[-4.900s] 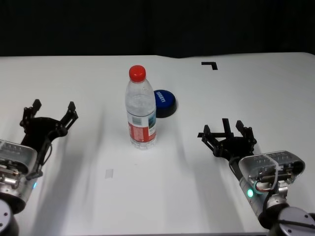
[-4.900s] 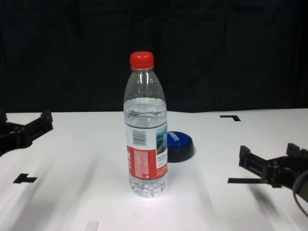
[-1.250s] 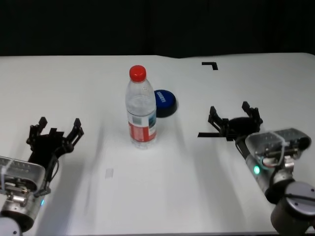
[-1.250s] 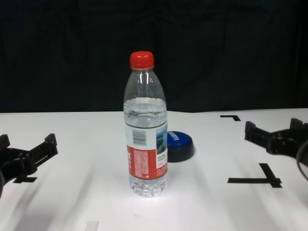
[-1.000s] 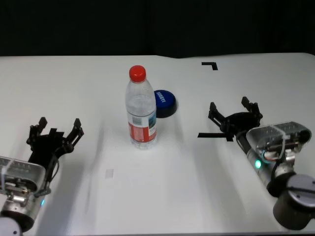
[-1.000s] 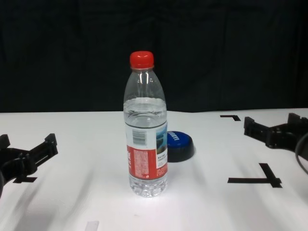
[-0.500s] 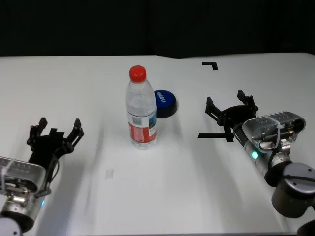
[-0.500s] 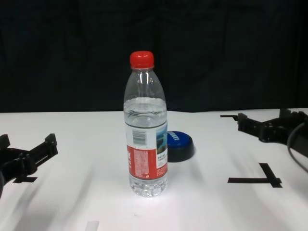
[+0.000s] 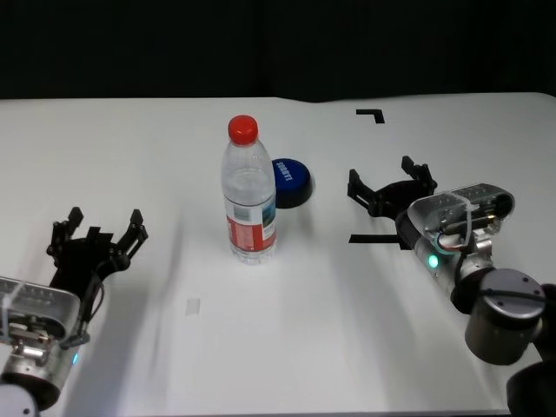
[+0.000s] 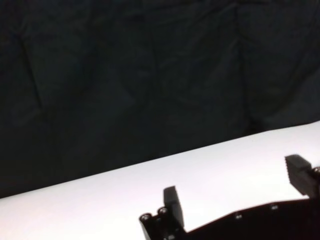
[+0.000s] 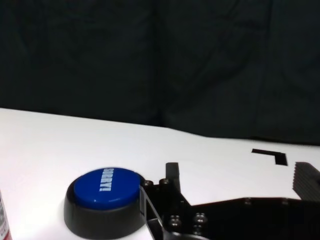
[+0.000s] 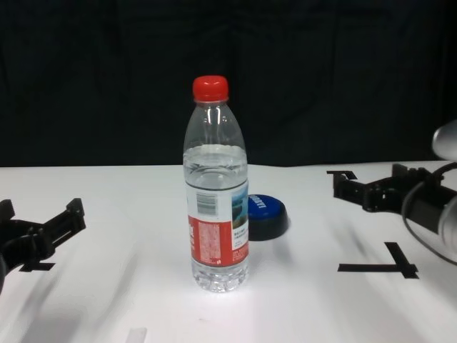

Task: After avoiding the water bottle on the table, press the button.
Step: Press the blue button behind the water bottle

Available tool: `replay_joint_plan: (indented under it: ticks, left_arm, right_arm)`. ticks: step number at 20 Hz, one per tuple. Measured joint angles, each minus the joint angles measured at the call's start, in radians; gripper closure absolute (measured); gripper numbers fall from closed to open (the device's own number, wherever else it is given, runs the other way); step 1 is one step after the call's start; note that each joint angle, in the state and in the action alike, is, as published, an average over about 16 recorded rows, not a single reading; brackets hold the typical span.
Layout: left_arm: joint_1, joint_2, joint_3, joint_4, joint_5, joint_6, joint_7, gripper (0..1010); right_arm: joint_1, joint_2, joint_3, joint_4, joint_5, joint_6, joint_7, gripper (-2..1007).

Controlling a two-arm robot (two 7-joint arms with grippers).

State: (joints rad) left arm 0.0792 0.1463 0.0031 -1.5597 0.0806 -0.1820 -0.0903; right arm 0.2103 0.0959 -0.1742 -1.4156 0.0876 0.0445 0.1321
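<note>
Head view: the water bottle stands upright on the white tabletop, roughly midway between the left and right edges and a little toward the far edge; the button sits just behind it on the far-right side, close to the bottle's body; the right pincer hovers to the right of the button, apart from it, its fingers spread wide, above a black tape cross; the left pincer rests near the left edge toward the near side, well apart from the bottle, fingers also spread wide; a black tape corner lies by the far edge on the right, and a small pale tape strip lies toward the near edge.

Left wrist view: two dark fingertips of the left pincer stand well apart over bare tabletop against a dark backdrop.

Right wrist view: the button shows its blue top with white lettering on a dark base, just beside one finger of the right pincer; whether they touch I cannot tell; the pincer is wide.

Chest view: the bottle rises in the middle, red cap up; the button peeks out behind its right side; the right pincer hangs wide toward the right edge; the left pincer sits wide at the left edge.
</note>
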Motion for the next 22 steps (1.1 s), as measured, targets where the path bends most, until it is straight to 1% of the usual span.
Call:
replay_joint_plan:
  ticks: [10,22]
  left_arm:
    - [0.0,0.0,0.0,0.0,0.0,0.0,0.0,7]
    - [0.0,0.0,0.0,0.0,0.0,0.0,0.0,7]
  right_arm:
    - [0.067,-0.016,-0.023,0.072,-0.013,0.017,0.021,2]
    - [0.154,-0.03,-0.041,0.171,-0.025,0.011,0.03,2]
